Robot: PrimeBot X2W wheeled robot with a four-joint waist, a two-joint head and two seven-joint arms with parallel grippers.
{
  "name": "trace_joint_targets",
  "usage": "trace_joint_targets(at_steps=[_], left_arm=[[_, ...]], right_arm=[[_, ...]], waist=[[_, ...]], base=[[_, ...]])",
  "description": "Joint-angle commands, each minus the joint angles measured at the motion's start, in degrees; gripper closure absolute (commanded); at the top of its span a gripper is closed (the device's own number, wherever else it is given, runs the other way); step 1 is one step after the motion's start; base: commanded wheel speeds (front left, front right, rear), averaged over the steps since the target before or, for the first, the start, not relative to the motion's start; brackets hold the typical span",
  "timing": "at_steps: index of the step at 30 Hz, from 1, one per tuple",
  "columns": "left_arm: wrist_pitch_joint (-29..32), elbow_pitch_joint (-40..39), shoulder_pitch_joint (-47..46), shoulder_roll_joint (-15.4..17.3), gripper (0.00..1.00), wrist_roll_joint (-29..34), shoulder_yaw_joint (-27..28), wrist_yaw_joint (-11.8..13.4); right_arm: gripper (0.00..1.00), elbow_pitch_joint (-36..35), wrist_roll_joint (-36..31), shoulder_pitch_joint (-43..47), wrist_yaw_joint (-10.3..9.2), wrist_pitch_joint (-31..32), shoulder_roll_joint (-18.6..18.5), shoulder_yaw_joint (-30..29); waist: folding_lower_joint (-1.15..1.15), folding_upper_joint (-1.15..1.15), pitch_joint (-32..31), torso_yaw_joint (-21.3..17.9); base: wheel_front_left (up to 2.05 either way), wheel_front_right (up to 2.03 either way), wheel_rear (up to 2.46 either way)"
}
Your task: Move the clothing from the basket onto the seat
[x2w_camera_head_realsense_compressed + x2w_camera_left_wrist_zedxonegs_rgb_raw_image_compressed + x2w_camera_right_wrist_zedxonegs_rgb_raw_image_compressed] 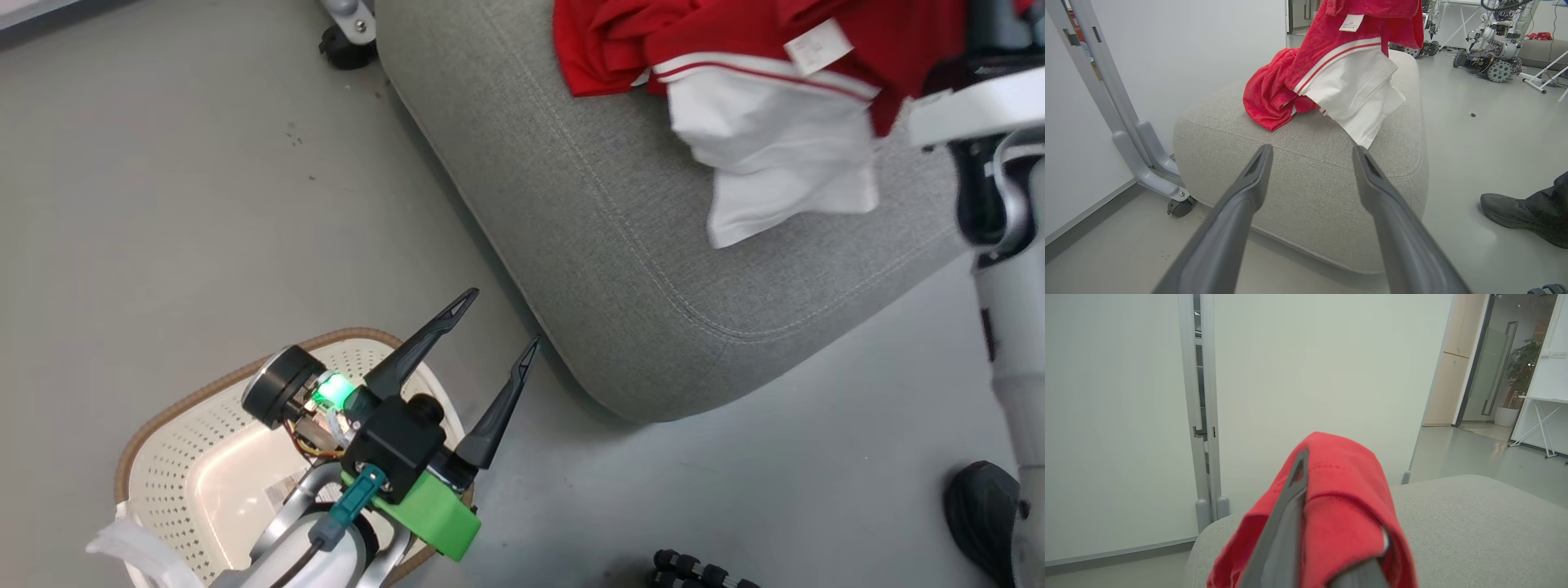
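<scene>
Right hand: clenched on the red soft-fabric garment with white panels and stripe trim, which drapes onto the large light grey upholstered seat cushion, touching the plain red garment. Left hand: released, fingers spread, at the rim of the cream-white perforated plastic basket.

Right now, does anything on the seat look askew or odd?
Yes: the red-and-white garment is not laid flat. The right gripper pinches its top above the seat, so its white panel hangs crumpled onto it.
</scene>
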Motion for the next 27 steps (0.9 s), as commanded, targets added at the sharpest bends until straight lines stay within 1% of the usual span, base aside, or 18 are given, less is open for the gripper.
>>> trace_joint_targets(at_steps=[1,6,7,8,9,10,11,17,23,27], left_arm=[[0.1,-0.4,-1.5,0.6,0.00,0.3,0.0,-0.3],[0.4,-1.3,-3.6,0.7,0.00,1.1,-0.7,-1.2],[0.5,-1.3,-4.1,0.7,0.00,1.3,-0.9,-1.3],[0.5,-1.4,-4.5,0.7,0.00,1.4,-1.0,-1.5],[0.5,-1.4,-5.0,0.8,0.00,1.5,-1.1,-1.6],[0.5,-1.5,-5.2,0.7,0.00,1.6,-1.1,-1.7],[0.5,-1.5,-5.5,0.8,0.00,1.8,-1.2,-1.7],[0.2,-1.1,-6.9,0.7,0.00,2.2,-1.7,-2.0],[-0.5,-0.1,-7.6,0.4,0.00,1.8,-1.8,-1.9],[-1.2,0.4,-7.5,0.0,0.00,1.4,-1.8,-1.4]], right_arm=[[1.00,1.0,-0.2,-2.7,-0.06,-0.2,-1.4,-1.2],[1.00,6.9,0.8,-8.3,-0.06,-0.2,-5.2,-3.5],[0.95,8.5,0.8,-9.4,-0.06,-0.1,-6.0,-3.4],[0.67,9.4,1.3,-10.5,-0.06,-0.2,-6.4,-3.5],[0.51,10.9,1.3,-11.3,-0.06,-0.2,-6.9,-3.2],[0.16,11.9,1.4,-11.8,-0.07,-0.2,-7.2,-3.0],[0.00,13.2,1.5,-12.4,-0.06,-0.1,-7.4,-2.8],[0.00,18.3,0.8,-13.8,-0.06,-0.2,-7.5,-3.6],[0.00,21.5,-1.0,-10.7,-0.07,-0.2,-5.9,-5.7],[0.00,22.8,-1.4,-7.5,-0.07,-0.2,-4.6,-7.1]], waist=[[0.00,0.00,2.3,2.6],[0.00,0.00,5.4,5.8],[0.00,0.00,6.1,6.5],[0.00,0.00,6.8,7.0],[0.00,0.00,7.5,7.5],[0.00,0.00,8.0,7.8],[0.00,0.00,8.6,8.2],[0.00,0.00,10.9,9.6],[0.00,0.00,11.0,9.9],[0.00,0.00,10.3,9.9]], base=[[0.00,0.00,0.00],[0.00,0.00,0.00],[0.00,0.00,0.00],[0.00,0.00,0.00],[0.00,0.00,0.00],[0.00,0.00,0.00],[0.00,0.00,0.00],[0.00,0.00,0.00],[0.00,0.00,0.00],[0.00,0.00,0.00]])
